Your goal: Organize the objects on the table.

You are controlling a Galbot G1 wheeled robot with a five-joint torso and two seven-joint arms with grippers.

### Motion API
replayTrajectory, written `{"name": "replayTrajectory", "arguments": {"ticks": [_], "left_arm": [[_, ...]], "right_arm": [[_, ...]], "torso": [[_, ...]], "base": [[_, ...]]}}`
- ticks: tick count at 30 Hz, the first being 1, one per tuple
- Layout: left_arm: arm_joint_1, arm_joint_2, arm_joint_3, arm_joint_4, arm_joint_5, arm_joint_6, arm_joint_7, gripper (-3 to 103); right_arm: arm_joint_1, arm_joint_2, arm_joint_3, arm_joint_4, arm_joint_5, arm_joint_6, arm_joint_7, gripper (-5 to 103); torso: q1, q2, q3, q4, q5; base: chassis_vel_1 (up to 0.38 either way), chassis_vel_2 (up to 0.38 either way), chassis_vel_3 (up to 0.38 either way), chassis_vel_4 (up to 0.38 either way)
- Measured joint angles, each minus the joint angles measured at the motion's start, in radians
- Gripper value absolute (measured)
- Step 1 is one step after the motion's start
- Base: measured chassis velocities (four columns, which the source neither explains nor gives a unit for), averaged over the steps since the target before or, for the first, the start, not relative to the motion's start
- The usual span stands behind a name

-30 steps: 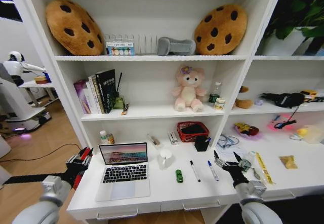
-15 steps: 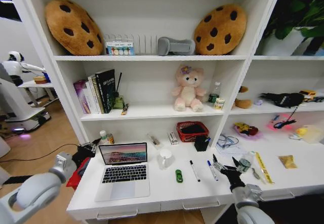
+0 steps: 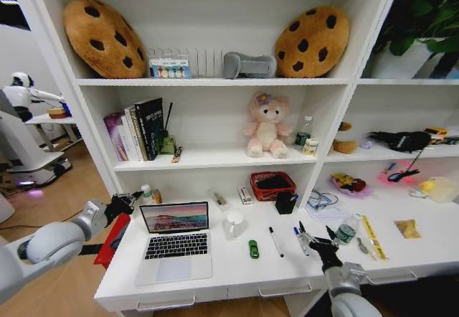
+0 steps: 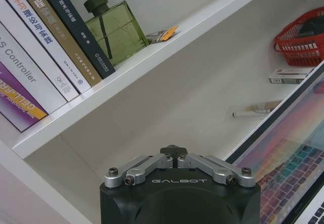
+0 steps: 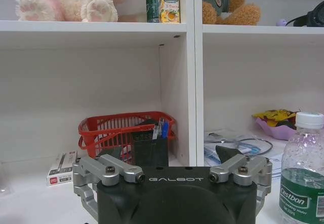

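Observation:
On the white table point(image 3: 237, 272) stands an open silver laptop point(image 3: 176, 239). To its right lie a tiny green toy car point(image 3: 254, 249) and two white marker pens point(image 3: 275, 241) point(image 3: 300, 240). A tan scrap point(image 3: 409, 229) lies far right. My right gripper point(image 3: 315, 237) hovers open just right of the blue-capped marker, nothing between its fingers point(image 5: 226, 154). My left gripper point(image 3: 128, 202) is shut and empty at the upper left corner of the laptop's screen point(image 4: 293, 158), pointing at the back wall under the bookshelf.
A red basket point(image 3: 272, 186), a black pen holder point(image 3: 285, 203) and a white cup point(image 3: 234, 224) stand behind the pens. A water bottle point(image 5: 302, 173) is close beside my right gripper. A small bottle point(image 3: 148, 194) is by my left gripper. A red object point(image 3: 113, 239) hangs off the desk's left edge.
My left arm has swung forward from the desk's left end to the laptop screen's corner. My right gripper has drifted slightly left, toward the markers.

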Motion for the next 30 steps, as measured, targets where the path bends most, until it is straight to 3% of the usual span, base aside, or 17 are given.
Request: {"name": "replayTrajectory", "arguments": {"ticks": [6, 8, 9, 10, 11, 12, 14, 15, 16, 18, 20, 22, 24, 30], "left_arm": [[0.04, 0.047, -0.044, 0.005, 0.0, 0.008, -0.017, 0], [0.126, 0.124, -0.117, 0.007, 0.007, 0.0, -0.039, 0], [0.126, 0.124, -0.117, 0.007, 0.007, 0.0, -0.039, 0], [0.19, 0.173, -0.167, 0.008, 0.02, -0.005, -0.046, 0], [0.253, 0.216, -0.232, 0.014, 0.025, -0.003, -0.052, 0], [0.253, 0.216, -0.232, 0.014, 0.025, -0.003, -0.052, 0], [0.452, 0.331, -0.484, 0.042, 0.037, 0.003, -0.077, 0], [0.452, 0.331, -0.484, 0.042, 0.037, 0.003, -0.077, 0], [0.554, 0.375, -0.568, 0.055, 0.032, 0.01, -0.084, 0], [0.734, 0.455, -0.678, 0.088, 0.005, 0.037, -0.092, 0], [0.782, 0.475, -0.686, 0.098, -0.001, 0.04, -0.092, 0], [0.831, 0.495, -0.696, 0.114, 0.0, 0.036, -0.101, 0], [0.844, 0.498, -0.702, 0.116, 0.002, 0.036, -0.101, 0], [0.883, 0.5, -0.728, 0.126, 0.008, 0.035, -0.102, 0]], "right_arm": [[0.008, 0.0, -0.006, 0.002, -0.001, -0.005, 0.003, 100], [0.007, -0.002, -0.007, 0.01, -0.002, -0.008, 0.006, 100], [0.007, -0.002, -0.007, 0.01, -0.002, -0.008, 0.006, 100], [0.003, -0.002, -0.007, 0.016, -0.003, -0.008, 0.006, 100], [-0.002, -0.001, -0.005, 0.02, -0.004, -0.009, 0.007, 100], [-0.002, -0.001, -0.005, 0.02, -0.004, -0.009, 0.007, 100], [-0.012, 0.002, 0.004, 0.032, -0.004, -0.008, 0.007, 100], [-0.012, 0.002, 0.004, 0.032, -0.004, -0.008, 0.007, 100], [-0.016, 0.004, 0.009, 0.036, -0.003, -0.008, 0.008, 100], [-0.031, 0.004, 0.023, 0.051, 0.0, -0.005, 0.009, 100], [-0.037, 0.004, 0.028, 0.055, 0.001, -0.003, 0.009, 100], [-0.049, 0.004, 0.036, 0.059, 0.002, 0.006, 0.008, 100], [-0.054, 0.006, 0.038, 0.059, 0.003, 0.009, 0.008, 100], [-0.053, 0.018, 0.033, 0.059, 0.004, 0.013, 0.009, 100]], "torso": [[0.0, 0.0, 0.0, 0.0001, 0.0001], [0.0, 0.0, 0.0, 0.0005, -0.0002], [0.0, 0.0, 0.0, 0.0005, -0.0002], [0.0, 0.0, 0.0, -0.0004, 0.0009], [0.0, 0.0, 0.0, 0.0008, -0.0001], [0.0, 0.0, 0.0, 0.0008, -0.0001], [0.0, 0.0, 0.0, -0.0001, 0.0013], [0.0, 0.0, 0.0, -0.0001, 0.0013], [0.0, 0.0, 0.0, -0.0013, 0.0028], [0.0, 0.0, 0.0, -0.0014, -0.0018], [0.0, 0.0, 0.0, -0.0012, -0.0011], [0.0, 0.0, -0.001, -0.0003, 0.0021], [0.0, 0.0, -0.001, 0.0007, 0.0012], [-0.001, 0.001, -0.001, -0.0003, 0.0005]], "base": [[0.0, 0.0, 0.0, 0.0], [0.0, 0.0, 0.0, 0.0], [0.0, 0.0, 0.0, 0.0], [0.0, 0.0, 0.0, 0.0], [0.0, 0.0, 0.0, 0.0], [0.0, 0.0, 0.0, 0.0], [0.0, 0.0, 0.0, 0.0], [0.0, 0.0, 0.0, 0.0], [0.0, 0.0, 0.0, 0.0], [0.0, 0.0, 0.0, 0.0], [0.0, 0.0, 0.0, 0.0], [0.0, 0.0, 0.0, 0.0], [0.0, 0.0, 0.0, 0.0], [0.0, 0.0, 0.0, 0.0]]}}
